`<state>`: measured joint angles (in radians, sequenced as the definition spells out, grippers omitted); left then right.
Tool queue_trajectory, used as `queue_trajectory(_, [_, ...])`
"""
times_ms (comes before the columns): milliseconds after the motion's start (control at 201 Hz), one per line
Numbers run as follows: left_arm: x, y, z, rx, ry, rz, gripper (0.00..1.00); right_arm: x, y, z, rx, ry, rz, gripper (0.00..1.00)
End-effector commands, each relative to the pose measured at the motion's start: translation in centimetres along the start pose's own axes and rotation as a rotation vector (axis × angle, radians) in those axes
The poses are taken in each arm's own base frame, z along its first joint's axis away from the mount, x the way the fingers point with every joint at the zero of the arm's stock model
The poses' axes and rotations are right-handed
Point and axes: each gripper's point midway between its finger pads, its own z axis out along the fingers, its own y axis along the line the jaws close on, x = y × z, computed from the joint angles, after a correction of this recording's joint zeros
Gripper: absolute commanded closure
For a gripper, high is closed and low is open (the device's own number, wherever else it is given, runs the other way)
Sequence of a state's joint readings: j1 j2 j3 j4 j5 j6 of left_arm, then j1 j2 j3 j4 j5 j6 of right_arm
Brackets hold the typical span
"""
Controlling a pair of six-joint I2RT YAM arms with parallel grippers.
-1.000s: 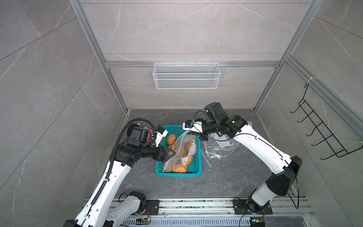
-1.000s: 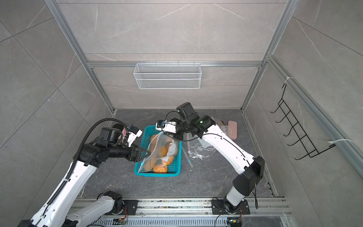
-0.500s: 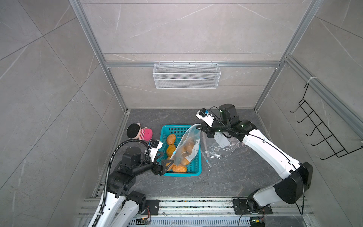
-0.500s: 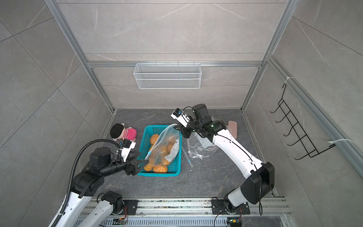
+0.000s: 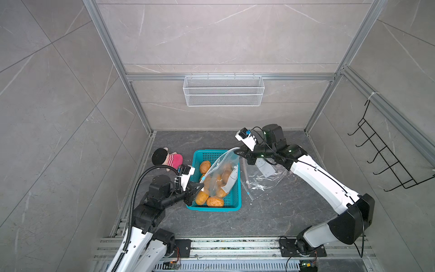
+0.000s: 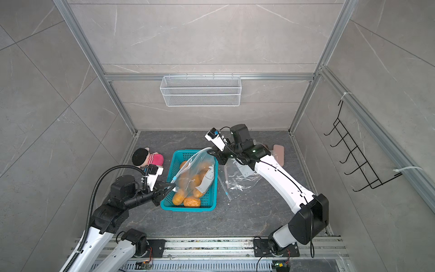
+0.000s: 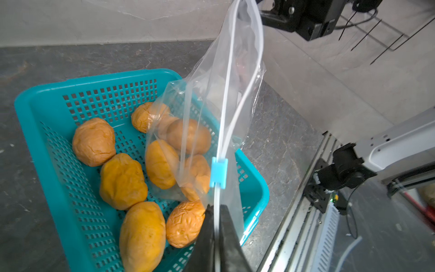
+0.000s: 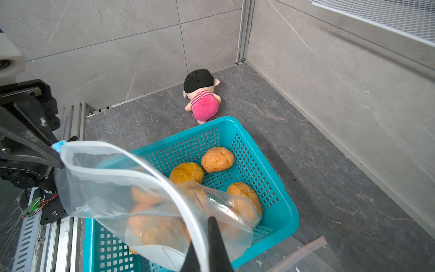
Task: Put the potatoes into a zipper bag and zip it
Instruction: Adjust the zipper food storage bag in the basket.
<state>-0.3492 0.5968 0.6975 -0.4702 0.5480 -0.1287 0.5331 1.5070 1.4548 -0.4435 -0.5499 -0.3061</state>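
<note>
while left pincer (image 7: pixel 215 210) and right pincer (image 8: pixel 208 226) clamp one zipper bag (image 7: pixel 207 103) — five potatoes (image 7: pixel 122 181) lie loose.

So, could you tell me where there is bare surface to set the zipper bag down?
Freest: the wide strip between the teal basket and the front rail. A narrower strip lies between the basket and the back wall. Crowded: spare plastic bags on its right-arm side, the doll and the left gripper, gripping the zipper bag, on the other.
</note>
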Motion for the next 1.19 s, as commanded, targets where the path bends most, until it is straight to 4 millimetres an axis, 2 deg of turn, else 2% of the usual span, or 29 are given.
queue_trajectory(0, [-1.7,-0.3,-0.8,-0.021,-0.047,0.028,1.0,0.0,-0.2,-0.4,0.014,-0.009,0.012,1.0])
queue_trajectory(124, [-3.2,0.1,-1.9,-0.093,-0.082,0.047,1.0,-0.7,0.0,-1.2,0.022,-0.027,0.01,1.0])
queue_trajectory(239, [-7.1,-0.5,-4.4,-0.173,-0.158,0.174,1.0,-2.2,1.2,-2.5,-0.017,-0.081,-0.01,1.0])
queue_trajectory(373, [-12.2,-3.0,-7.3,-0.182,-0.215,0.32,1.0,-4.2,3.7,-4.5,-0.1,-0.164,-0.044,1.0])
queue_trajectory(448, [-14.1,-4.0,-8.4,-0.187,-0.227,0.378,1.0,-4.8,4.8,-5.6,-0.133,-0.193,-0.05,1.0])
queue_trajectory(498, [-14.7,-4.1,-8.5,-0.189,-0.227,0.404,1.0,-4.6,5.5,-6.1,-0.151,-0.2,-0.043,1.0])
queue_trajectory(602, [-13.7,-3.3,-7.5,-0.193,-0.202,0.406,1.0,-3.1,6.9,-6.5,-0.196,-0.196,-0.022,1.0])
queue_trajectory(836, [-7.5,-0.6,-3.4,-0.144,-0.147,0.304,1.0,2.4,7.5,-5.6,-0.182,-0.113,0.04,1.0])
queue_trajectory(896, [-6.4,-0.6,-2.9,-0.116,-0.139,0.295,1.0,2.9,7.6,-5.6,-0.181,-0.099,0.048,0.82])
queue_trajectory(976, [-6.0,-1.3,-2.7,-0.072,-0.133,0.29,1.0,2.7,7.3,-5.8,-0.157,-0.098,0.043,0.58])
queue_trajectory(1060, [-6.1,-1.8,-2.9,-0.05,-0.127,0.287,1.0,1.4,7.6,-6.8,-0.153,-0.127,0.023,0.52])
queue_trajectory(1190, [-5.8,-2.9,-3.1,0.002,-0.119,0.307,1.0,-2.3,9.0,-9.6,-0.181,-0.209,-0.015,0.35])
